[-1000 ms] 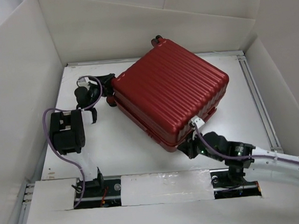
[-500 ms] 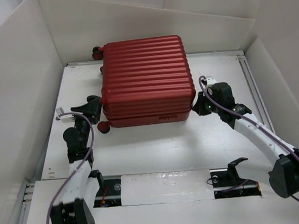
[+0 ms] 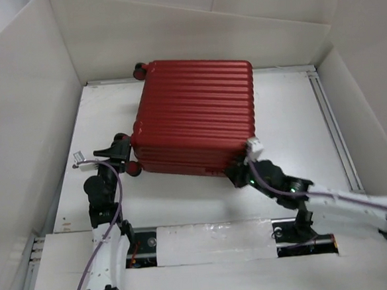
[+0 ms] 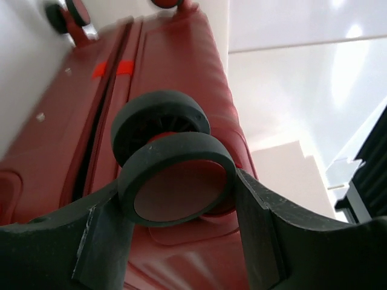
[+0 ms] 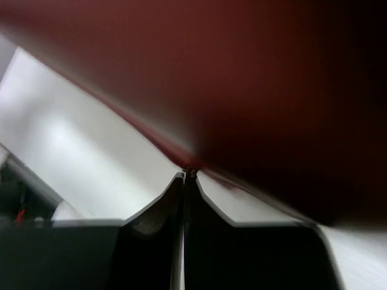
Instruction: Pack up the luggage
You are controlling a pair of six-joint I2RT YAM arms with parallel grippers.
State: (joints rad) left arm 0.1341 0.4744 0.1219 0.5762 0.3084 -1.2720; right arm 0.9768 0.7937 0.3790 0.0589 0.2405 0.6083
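Observation:
The luggage (image 3: 195, 115), a red ribbed hard-shell case, lies closed and slightly skewed on the white table. My left gripper (image 3: 123, 154) is at its near left corner. In the left wrist view the fingers (image 4: 257, 223) are on both sides of a dark caster wheel (image 4: 175, 181), and the gripper (image 4: 176, 187) is closing on it. My right gripper (image 3: 238, 176) sits at the near right corner. Its jaws are pressed together, and the gripper (image 5: 188, 175) tip touches the blurred red lower edge of the luggage (image 5: 254, 72).
White walls (image 3: 26, 130) box in the table on three sides. A metal rail (image 3: 331, 119) runs along the right side. A second wheel (image 3: 138, 70) sticks out at the luggage's far left corner. Both arm bases stand on the near strip (image 3: 207, 243).
The luggage has turned slightly and shifted nearer. My right arm has swung from its right side to its near right corner. The left gripper stays at the near left wheel.

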